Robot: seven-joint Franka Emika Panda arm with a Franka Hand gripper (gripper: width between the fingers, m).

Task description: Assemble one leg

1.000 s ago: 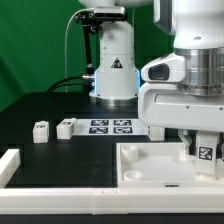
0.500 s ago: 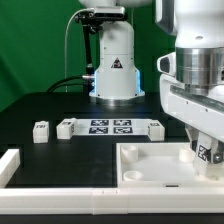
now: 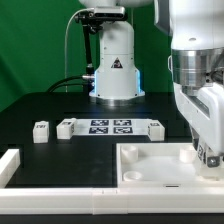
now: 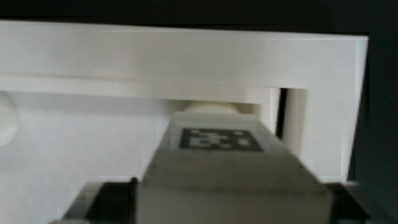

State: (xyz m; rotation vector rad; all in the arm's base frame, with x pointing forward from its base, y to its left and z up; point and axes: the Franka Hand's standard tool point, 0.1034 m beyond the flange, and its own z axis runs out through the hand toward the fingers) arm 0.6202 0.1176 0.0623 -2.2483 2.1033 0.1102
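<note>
The robot's two-finger gripper (image 3: 206,151) is opening around the small white plastic peg-like leg (image 4: 221,165), whose black-and-white tag faces the wrist camera. Just beyond the fingertips is a corner recess of the large white square tray-like tabletop (image 3: 150,166).

Low exterior toward arm base (image 3: 115,80); close wrist view; shared tabletop (image 3: 150,180) corner.

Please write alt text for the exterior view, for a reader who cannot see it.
The robot's claw is opening around the leg at the near corner of the white tabletop, on the exterior view's right. Farther back, on the black table, lie three loose small white blocks and the marker board.
</note>
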